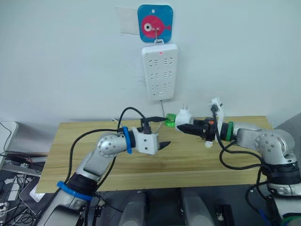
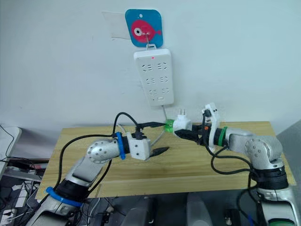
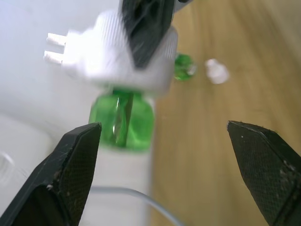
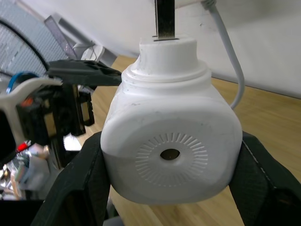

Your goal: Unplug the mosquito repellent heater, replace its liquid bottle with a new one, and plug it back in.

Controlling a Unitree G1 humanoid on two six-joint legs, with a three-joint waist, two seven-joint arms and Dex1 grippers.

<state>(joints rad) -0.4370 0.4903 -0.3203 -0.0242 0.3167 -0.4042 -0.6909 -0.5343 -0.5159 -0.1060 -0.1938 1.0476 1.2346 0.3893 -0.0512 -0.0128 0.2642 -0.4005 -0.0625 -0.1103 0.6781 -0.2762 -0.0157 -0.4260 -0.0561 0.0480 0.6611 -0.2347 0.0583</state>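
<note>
Risk of dropping the small white rounded plastic heater (image 4: pixel 170 146) with its green liquid bottle (image 3: pixel 123 121).
Right gripper (image 1: pixel 181 127) clamped the heater; left gripper (image 3: pixel 164 165) gaped wide, empty, so twisting could loosen it over the wooden counter (image 1: pixel 188 162).

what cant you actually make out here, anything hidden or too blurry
- Green bottle under the heater: its liquid level is blurred in the left wrist view; the heater body hides it in the right wrist view.
- Small white bit and green bit on the table: too blurred to identify.
- Left hand, open: whether its upper finger touches the bottle is too small to tell from the head views.
- Right hand holds the heater.
</note>
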